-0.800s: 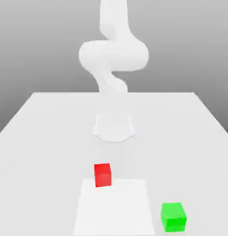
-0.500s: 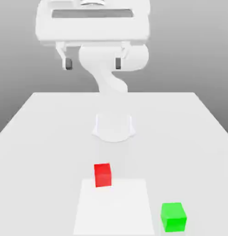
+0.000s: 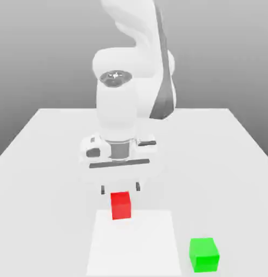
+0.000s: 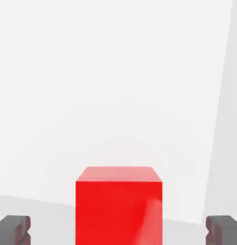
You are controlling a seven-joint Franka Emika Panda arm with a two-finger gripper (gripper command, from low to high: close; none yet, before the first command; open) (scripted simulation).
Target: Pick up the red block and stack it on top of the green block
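Table [image 3: 222,162] in pale grey runs back to a straight far edge behind my arm, with open surface on both sides of the gripper [image 3: 120,188]. The exterior view has the green block [image 3: 204,255] near its lower right corner, well apart from the red block [image 3: 121,206], which sits at the back edge of a white square [image 3: 134,243]. The hand view adds the red block's position between my two dark fingertips [image 4: 14,229]. They stand wide open, a gap either side, holding nothing.
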